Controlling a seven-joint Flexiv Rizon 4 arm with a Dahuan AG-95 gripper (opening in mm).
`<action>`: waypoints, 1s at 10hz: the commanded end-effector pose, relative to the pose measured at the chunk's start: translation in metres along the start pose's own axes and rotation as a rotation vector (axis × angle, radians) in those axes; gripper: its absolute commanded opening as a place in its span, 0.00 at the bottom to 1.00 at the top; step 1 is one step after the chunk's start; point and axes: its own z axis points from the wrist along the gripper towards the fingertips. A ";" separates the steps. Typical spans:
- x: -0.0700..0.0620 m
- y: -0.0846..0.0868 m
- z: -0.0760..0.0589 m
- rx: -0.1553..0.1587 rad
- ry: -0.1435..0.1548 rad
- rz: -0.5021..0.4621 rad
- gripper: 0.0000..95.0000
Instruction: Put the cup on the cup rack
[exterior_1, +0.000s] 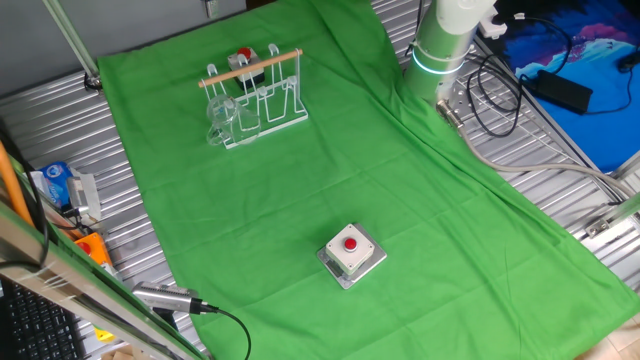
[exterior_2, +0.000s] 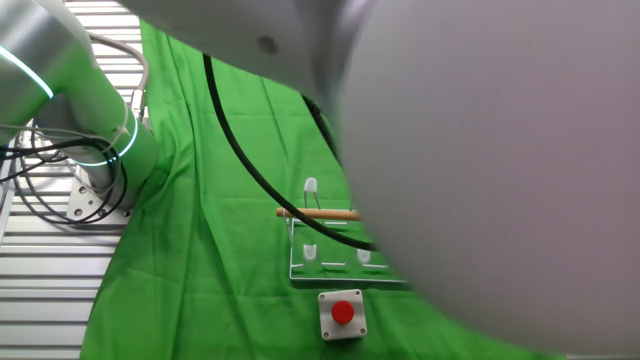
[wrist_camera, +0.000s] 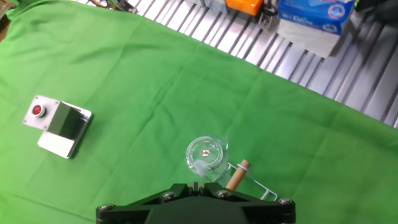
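The transparent cup (exterior_1: 221, 121) is upside down at the left end of the white wire cup rack (exterior_1: 268, 100), under its wooden bar; I cannot tell what is supporting it there. From the hand view I look down on the cup's upturned bottom, with the bar's end (wrist_camera: 237, 175) right beside it. My gripper (wrist_camera: 196, 185) is high above the cup, fingers together with nothing between them. In the other fixed view my blurred arm hides most of the rack (exterior_2: 318, 213) and all of the cup.
A grey box with a red button (exterior_1: 350, 250) sits on the green cloth (exterior_1: 400, 200) near the front. The arm base (exterior_1: 440, 50) and cables are at the back right. A blue packet (exterior_1: 55, 185) and an orange item lie off the cloth at left.
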 end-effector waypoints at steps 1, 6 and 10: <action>-0.001 0.000 0.000 0.001 0.008 0.008 0.00; -0.001 0.000 0.000 0.010 0.020 0.003 0.00; -0.001 0.000 0.000 0.012 0.021 0.000 0.00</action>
